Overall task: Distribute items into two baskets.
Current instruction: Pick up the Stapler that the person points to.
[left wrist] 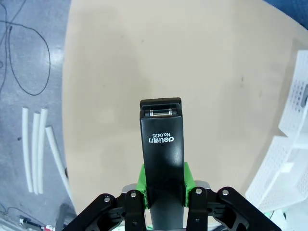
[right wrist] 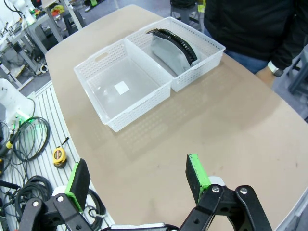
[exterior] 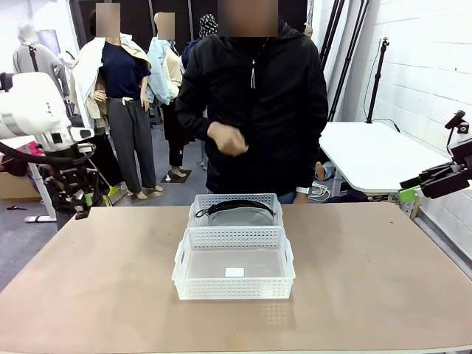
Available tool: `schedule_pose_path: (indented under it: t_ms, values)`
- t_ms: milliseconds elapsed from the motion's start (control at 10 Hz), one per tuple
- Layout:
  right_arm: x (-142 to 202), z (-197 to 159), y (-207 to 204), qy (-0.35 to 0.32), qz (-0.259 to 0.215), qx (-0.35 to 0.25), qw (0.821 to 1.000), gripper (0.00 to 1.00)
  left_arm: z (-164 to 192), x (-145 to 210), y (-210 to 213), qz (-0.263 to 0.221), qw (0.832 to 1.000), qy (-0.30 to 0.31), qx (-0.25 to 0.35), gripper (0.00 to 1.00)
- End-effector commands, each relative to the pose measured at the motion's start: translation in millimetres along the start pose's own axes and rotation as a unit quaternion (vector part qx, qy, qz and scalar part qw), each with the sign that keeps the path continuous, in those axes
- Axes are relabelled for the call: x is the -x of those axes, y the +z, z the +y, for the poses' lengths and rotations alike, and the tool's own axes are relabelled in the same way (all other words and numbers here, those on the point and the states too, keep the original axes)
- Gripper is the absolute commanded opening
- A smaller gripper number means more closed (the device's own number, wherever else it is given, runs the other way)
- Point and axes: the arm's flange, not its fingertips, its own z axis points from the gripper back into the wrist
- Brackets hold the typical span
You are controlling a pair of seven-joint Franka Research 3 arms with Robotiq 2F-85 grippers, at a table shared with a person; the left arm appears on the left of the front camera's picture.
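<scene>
Stapler (left wrist: 162, 144) clamped in left tool (left wrist: 163, 185)

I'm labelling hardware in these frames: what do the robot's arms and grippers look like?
The left arm has white casing with black cables. The left gripper and the right gripper are black, with jointed linkages, silver screws and bright green pads on their fingers.

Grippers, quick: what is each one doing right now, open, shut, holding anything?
Left gripper: shut on the black stapler.
Right gripper: open, holding nothing.
</scene>
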Motion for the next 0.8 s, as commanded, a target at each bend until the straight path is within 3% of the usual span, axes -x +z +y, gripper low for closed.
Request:
schedule_pose_path:
  t_ms: [0,300,700]
  values:
    - [4,1,-4,0.004,-0.016,-0.003,1.000,1.00,-2,1,29,0.018,0.999,-0.040,-0.017,0.00]
    - [4,1,-4,0.004,-0.016,-0.003,1.000,1.00,-18,18,59,0.019,0.988,-0.149,-0.032,0.00]
    - [4,1,-4,0.004,-0.016,-0.003,1.000,1.00,-29,38,64,-0.009,0.982,-0.182,-0.058,0.00]
